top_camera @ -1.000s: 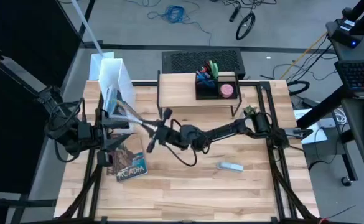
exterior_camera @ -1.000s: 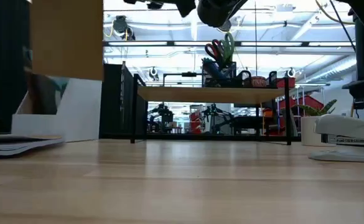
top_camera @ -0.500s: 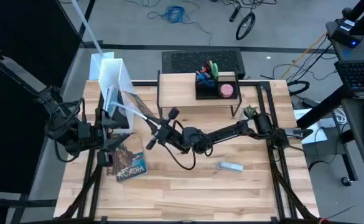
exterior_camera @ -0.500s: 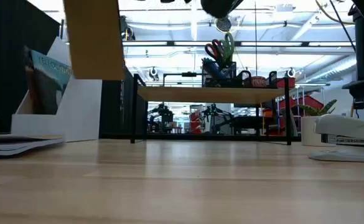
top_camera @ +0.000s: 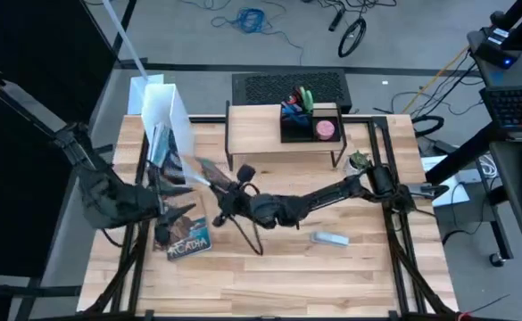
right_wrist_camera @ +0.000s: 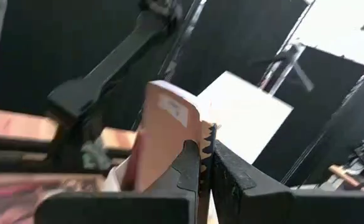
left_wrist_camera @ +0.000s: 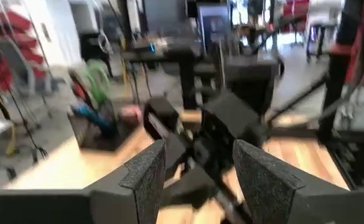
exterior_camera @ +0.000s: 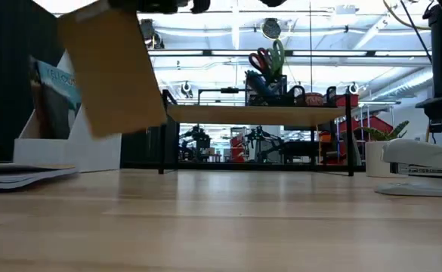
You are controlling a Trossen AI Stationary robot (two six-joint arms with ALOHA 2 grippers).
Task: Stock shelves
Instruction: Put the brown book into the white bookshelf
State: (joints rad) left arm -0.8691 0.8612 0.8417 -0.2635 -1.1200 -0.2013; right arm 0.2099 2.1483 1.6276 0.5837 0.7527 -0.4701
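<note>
My right gripper (top_camera: 227,190) hangs over the table's middle left, shut on a thin tan book (exterior_camera: 111,72), which also shows in the high view (top_camera: 203,169). The book is in the air between the white file box (top_camera: 167,116) and the shelves (top_camera: 261,131), a low wood-topped riser on black legs. My left gripper (top_camera: 178,212) stands open at the left, beside the book and touching nothing. In its own view the left gripper (left_wrist_camera: 197,165) has an empty gap. My right gripper pinches the tan book by one edge (right_wrist_camera: 183,152) between its two shut fingers. The fingers come nearly level from the table's right side. The book is lifted clear of the table and juts tilted toward the file box, one corner lower (exterior_camera: 100,128).
A black organizer tray (top_camera: 310,125) with scissors and a pink item sits on the shelves' right half. A magazine (exterior_camera: 54,91) stands in the file box. An "Acadia" book (top_camera: 186,237) lies flat near the left arm. A stapler (top_camera: 330,238) and a small plant (top_camera: 359,160) are at the right.
My right gripper has drawn the tan book away from the file box toward the table's right and tipped it, so it now hangs slanted. My left gripper has shifted a little toward the table's right and near edge.
</note>
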